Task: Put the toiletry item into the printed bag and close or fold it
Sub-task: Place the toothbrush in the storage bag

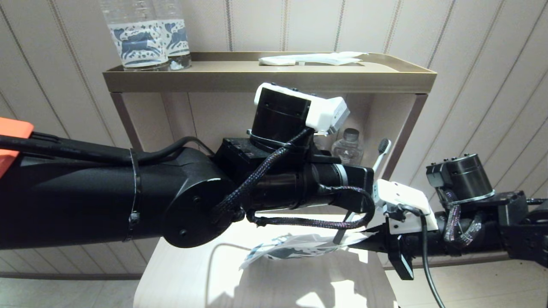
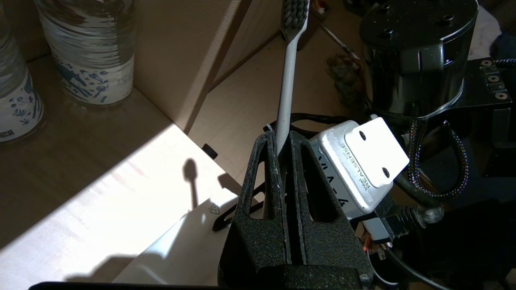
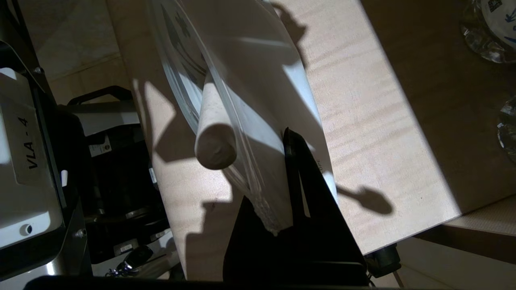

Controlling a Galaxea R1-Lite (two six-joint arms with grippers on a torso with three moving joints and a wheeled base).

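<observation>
The toothbrush (image 1: 382,153) stands nearly upright, grey bristles on top, with my left gripper (image 1: 371,182) shut on its pale handle (image 2: 287,88); the two fingers (image 2: 267,169) press the handle between them. Below it the printed bag (image 1: 295,249), white with dark blue print, hangs just above the table, and my right gripper (image 1: 369,242) is shut on its end. In the right wrist view the handle's butt end (image 3: 215,147) sits right beside the bag's (image 3: 258,72) mouth strip. I cannot tell whether it is inside. The right gripper (image 3: 274,181) pinches the bag's edge.
A light wooden table (image 1: 205,273) lies under the bag. Behind it stands a shelf unit (image 1: 265,79) with two horse-label bottles (image 1: 145,36) and a white wrapped packet (image 1: 312,59) on top. A small clear bottle (image 1: 349,147) sits in the cubby. My two wrists are close together.
</observation>
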